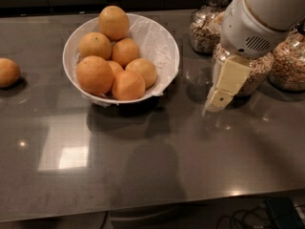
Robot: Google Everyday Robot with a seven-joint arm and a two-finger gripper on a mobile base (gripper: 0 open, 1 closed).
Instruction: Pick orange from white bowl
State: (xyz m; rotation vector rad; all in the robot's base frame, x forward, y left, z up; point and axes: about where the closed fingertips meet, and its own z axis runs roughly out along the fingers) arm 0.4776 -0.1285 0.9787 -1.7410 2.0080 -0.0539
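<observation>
So the end effector (217, 99) is hanging well above the bench (143, 175), right in front of a cereal jar (259, 73). Can't tell whether it's open or closed from here. The orange (95, 74) (127, 86) is sitting in the white bowl (175, 51), on the side furthest from the end effector, and it's leaning against a paler orange.

Probably it's handling firm and fairly heavy, with dimpled skin giving decent grip, though it'll roll if nudged. Squeezing across its widest middle from above is looking like the safest bet.

It's basically round, so there's no real long axis. It isn't showing which way its stem end is pointing.
</observation>
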